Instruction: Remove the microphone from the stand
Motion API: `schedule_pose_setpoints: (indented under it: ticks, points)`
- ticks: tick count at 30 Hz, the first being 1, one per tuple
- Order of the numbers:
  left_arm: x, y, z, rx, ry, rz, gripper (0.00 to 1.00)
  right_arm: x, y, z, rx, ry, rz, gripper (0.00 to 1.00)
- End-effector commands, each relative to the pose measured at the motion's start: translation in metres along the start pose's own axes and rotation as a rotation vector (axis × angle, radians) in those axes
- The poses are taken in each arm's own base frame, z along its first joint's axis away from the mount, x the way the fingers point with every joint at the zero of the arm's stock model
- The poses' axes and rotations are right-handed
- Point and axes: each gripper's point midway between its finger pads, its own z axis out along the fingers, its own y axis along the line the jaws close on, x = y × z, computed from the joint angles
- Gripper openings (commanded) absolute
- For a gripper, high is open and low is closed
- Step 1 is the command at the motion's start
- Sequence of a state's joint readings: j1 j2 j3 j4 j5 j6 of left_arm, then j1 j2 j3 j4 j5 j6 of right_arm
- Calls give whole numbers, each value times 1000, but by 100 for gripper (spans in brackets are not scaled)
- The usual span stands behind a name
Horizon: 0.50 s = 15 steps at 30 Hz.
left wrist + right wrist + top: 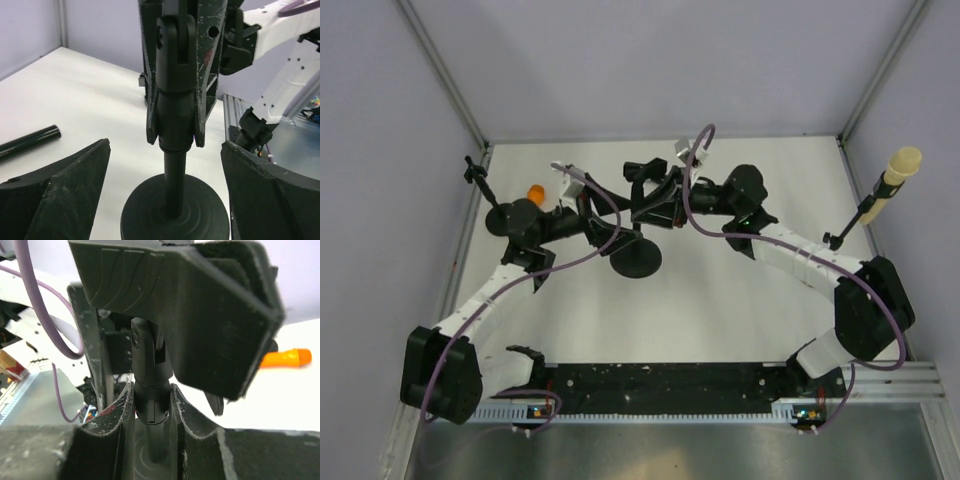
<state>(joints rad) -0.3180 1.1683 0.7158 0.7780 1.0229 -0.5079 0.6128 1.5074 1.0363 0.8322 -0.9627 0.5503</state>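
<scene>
White table (720, 310): right tool (150, 396) clamps stand (632, 260) neck; left tool (164, 149) wide open, straddling it.

Bright even light, blurred close foregrounds

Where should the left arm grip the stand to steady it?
The thin upright pole between round base and the collar the right gripper pinches. Come in level from the side: it's vertical, narrow, and the left gripper, jaws open, flanks it.
</scene>
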Motion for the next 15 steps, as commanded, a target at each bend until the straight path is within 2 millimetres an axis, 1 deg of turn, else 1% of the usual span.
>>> schedule_pose_setpoints:
  ticks: [1,3,6,8,9,10,14,15]
  points:
    - [-24,22,-16,-117,-36,99,99,-34,-9,6,87,30,-192,0]
    - [-26,35,-28,-172,-31,100,99,-29,-26,2,153,72,-218,0]
    - [-33,51,-46,-258,-35,114,99,-33,-45,-11,219,77,-256,0]
    - [-34,58,-54,-293,-14,145,99,-38,-56,-19,257,74,-287,0]
    - [-33,64,-58,-332,4,154,99,-42,-62,-24,284,72,-304,0]
    - [-32,69,-62,-360,27,166,99,-43,-72,-29,320,79,-312,0]
    - [-30,82,-76,-454,116,184,99,-63,-106,-51,480,71,-371,0]
    - [-28,85,-81,-480,138,179,99,-67,-115,-58,520,77,-414,0]
